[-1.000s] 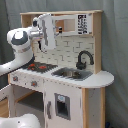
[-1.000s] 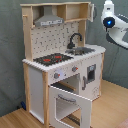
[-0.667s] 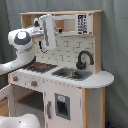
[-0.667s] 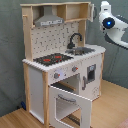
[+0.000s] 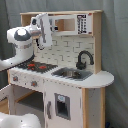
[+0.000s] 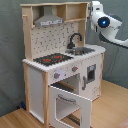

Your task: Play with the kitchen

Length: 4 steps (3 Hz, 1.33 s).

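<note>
The kitchen (image 5: 65, 75) stands on the floor in front of me, a tall unit of pale wood and white panels; in the second exterior view its oven door (image 6: 70, 102) hangs open, swung sideways and outward. My gripper (image 5: 46, 29) is up at the top shelf level, near the microwave door. I cannot tell whether it is wide or narrow from here. I judge the whole unit too bulky and heavy for me to lift, and stiff as a frame, so I should work its small moving parts instead. The knobs (image 6: 65, 73) below the hob look small and round, likely smooth, so a pinch across one could slip. The faucet (image 5: 84, 59) is a thin black arch by the sink (image 5: 72, 74), probably light plastic or wood that could snap under side force. The oven door's top edge seems the safest hold, being flat and hinged.
</note>
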{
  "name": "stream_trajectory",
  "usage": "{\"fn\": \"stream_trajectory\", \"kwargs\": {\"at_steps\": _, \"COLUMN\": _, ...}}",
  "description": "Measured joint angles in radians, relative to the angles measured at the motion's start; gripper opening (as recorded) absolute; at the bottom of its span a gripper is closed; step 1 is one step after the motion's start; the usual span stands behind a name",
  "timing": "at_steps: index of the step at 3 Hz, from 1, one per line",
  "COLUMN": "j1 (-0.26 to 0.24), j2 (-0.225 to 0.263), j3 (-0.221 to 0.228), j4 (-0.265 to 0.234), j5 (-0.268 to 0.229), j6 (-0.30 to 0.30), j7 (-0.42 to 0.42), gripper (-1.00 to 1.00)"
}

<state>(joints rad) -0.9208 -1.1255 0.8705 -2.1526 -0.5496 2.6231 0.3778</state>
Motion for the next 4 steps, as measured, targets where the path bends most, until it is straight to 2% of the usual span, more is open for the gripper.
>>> {"fn": "stream_trajectory", "kwargs": {"at_steps": 2, "j1": -0.101, "j2": 0.075, "j3": 0.094, "j4": 0.132, "j5": 0.000, "j6": 0.005, "j7": -0.001, "gripper": -1.00}}
{"fn": "stream_trajectory", "kwargs": {"at_steps": 4, "j1": -0.240, "j2": 0.100, "j3": 0.195, "j4": 0.249, "j5": 0.000, "j6": 0.015, "j7": -0.001, "gripper": -1.00}}
